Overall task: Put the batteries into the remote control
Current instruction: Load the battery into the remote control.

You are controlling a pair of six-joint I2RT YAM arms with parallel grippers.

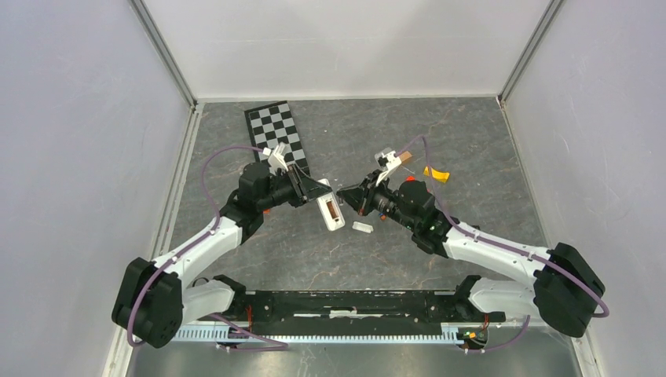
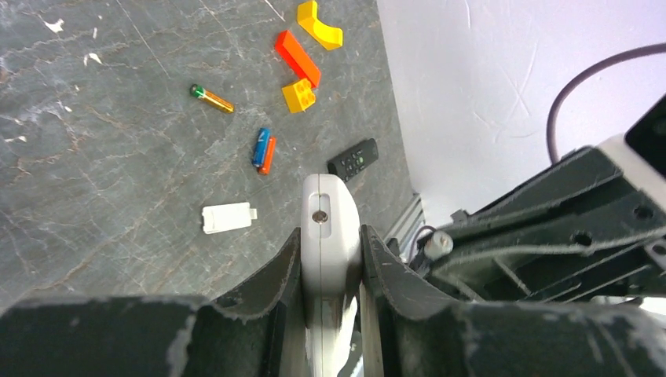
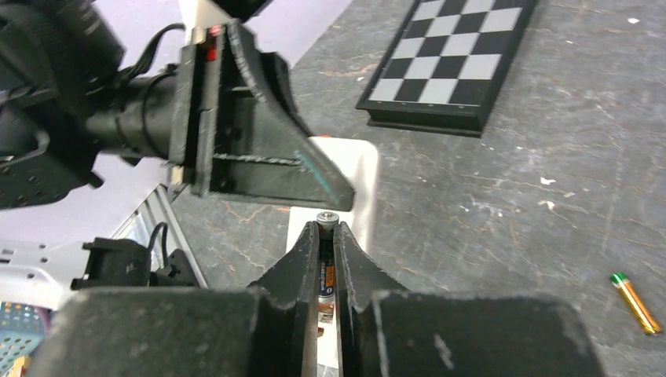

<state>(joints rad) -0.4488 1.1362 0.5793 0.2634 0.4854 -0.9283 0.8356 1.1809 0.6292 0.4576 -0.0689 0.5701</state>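
A robotics lab test cell: plain white wall panels (image 1: 78, 118) enclose a grey stone-patterned table (image 1: 471, 141), with a left arm (image 1: 196, 247) and a right arm (image 1: 495, 250) bolted to a rail (image 1: 353, 302) along the frame's bottom.

No legible txt or nos.; print on battery (image 3: 327, 276) & black remote (image 2: 353, 159) too blurry

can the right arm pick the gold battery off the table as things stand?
Probably yes. The right gripper is shut on nothing at the white remote. The gold battery lies bare on the table, nothing over it, so the way looks free once that grip is opened.
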